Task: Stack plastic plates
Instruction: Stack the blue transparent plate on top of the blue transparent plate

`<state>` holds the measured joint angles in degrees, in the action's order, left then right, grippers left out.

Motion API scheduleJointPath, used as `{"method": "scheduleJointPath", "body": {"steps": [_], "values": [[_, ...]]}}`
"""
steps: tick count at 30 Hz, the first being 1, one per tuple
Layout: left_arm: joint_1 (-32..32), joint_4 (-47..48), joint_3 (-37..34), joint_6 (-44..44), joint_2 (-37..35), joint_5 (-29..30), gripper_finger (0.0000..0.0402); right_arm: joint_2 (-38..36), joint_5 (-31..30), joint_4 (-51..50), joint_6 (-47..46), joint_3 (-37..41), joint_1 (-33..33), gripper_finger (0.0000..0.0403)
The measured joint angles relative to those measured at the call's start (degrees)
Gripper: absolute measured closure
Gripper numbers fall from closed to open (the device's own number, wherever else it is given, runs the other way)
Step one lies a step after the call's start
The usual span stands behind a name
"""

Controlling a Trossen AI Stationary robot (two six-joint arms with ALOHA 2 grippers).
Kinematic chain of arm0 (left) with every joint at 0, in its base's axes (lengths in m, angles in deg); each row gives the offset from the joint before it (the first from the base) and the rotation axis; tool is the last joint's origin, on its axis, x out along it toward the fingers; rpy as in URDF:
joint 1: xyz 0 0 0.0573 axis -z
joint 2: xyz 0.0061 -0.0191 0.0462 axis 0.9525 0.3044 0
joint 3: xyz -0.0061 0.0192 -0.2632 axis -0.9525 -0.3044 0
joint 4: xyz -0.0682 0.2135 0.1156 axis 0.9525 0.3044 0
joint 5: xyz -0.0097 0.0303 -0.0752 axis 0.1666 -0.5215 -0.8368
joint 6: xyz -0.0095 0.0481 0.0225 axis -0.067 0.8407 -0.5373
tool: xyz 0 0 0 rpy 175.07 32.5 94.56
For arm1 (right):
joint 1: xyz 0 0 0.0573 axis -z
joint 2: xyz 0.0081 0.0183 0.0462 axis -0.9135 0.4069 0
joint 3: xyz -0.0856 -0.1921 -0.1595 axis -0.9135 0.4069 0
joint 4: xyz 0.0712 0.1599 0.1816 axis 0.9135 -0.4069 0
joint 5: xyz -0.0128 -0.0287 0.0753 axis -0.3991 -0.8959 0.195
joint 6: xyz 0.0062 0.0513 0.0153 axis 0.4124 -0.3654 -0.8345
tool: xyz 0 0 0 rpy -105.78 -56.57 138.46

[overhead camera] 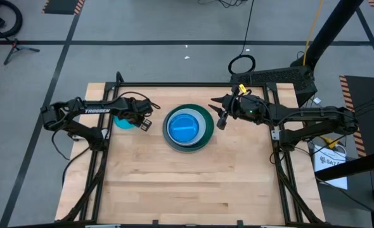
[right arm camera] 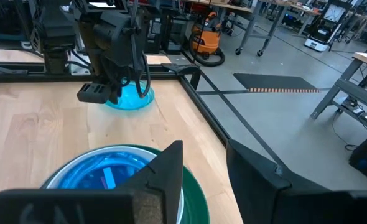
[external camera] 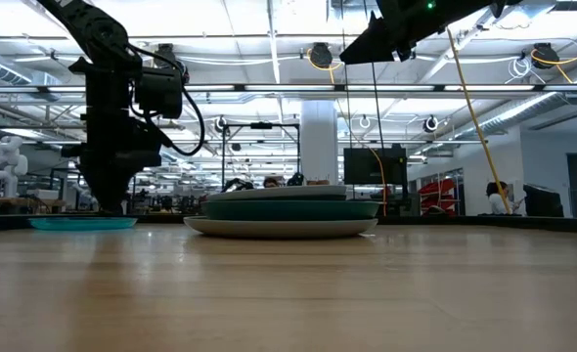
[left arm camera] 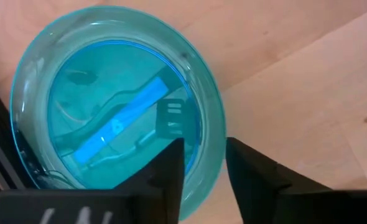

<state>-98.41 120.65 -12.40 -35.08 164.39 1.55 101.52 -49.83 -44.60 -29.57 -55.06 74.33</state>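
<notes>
Left wrist view: left gripper [left arm camera: 203,167] directly above a loose small bright blue plate [left arm camera: 117,102], fingers [left arm camera: 166,176] slightly parted, one to each side of the plate's near rim, not yet pinching. Plate flat on the tabletop [overhead camera: 193,183], near the left frame rail, well apart from the stack.

High view: stack [overhead camera: 188,126] at tabletop centre; bright blue plate uppermost, pale blue beneath, dark green wider, pale rim at the base. Right gripper [overhead camera: 220,114] just beside the stack's right edge, raised, fingers parted, carrying nothing.

Risks, as judged: thin glossy rim liable to slip from a shallow pinch; plate likely to skate across the wood if one finger lands on the rim instead of straddling it; loose plate apt to tilt in transit and strike the stack's edge; both arms near the centre, hence possible collision.

Hidden or unclear: stack count indeterminate, middle layers covered from above and merged in the low view; loose plate largely masked by the left arm in the high view.
</notes>
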Motion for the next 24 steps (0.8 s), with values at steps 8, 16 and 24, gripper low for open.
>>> {"method": "scheduleJointPath", "body": {"steps": [8,16,24], "values": [[1.04,-2.07,0.0,-0.68,0.0,1.02,0.0252,0.0,0.0,0.0,0.0,0.0,-0.01,0.0287],[1.9,-4.62,0.0,-0.31,0.0,1.47,0.0252,0.02,0.02,-0.61,-0.02,0.0,-0.02,0.0287],[1.89,-4.83,-0.02,-0.14,4.11,2.34,0.0252,0.02,0.15,-0.93,-0.18,0.0,-0.02,0.0287]]}}
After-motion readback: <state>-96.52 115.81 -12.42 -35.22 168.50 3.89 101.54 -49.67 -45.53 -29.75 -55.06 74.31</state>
